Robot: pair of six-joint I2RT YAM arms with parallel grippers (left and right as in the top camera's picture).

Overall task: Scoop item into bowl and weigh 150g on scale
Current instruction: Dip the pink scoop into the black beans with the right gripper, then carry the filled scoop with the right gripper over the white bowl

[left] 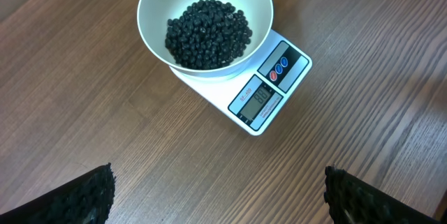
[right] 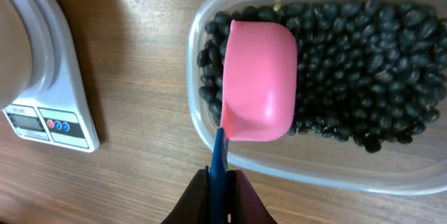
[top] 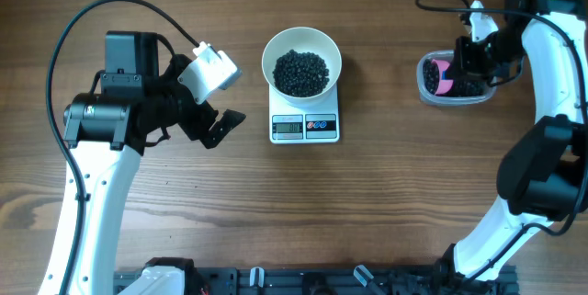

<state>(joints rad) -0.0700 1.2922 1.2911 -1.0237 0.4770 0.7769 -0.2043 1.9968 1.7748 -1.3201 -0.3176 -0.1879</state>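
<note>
Wood table, beans under pink scoop in right hand

1. On the scale, my left wrist view shows dark digits in the grey display, but they are too blurred for me to read.
2. A short line of red print runs on the scale along the display's edge nearer the bowl; it is too small to read.
3. The red and blue buttons beside the display on the scale carry no mark I can make out.
4. From overhead and from my right wrist, the scale's display is too small to read.
</note>
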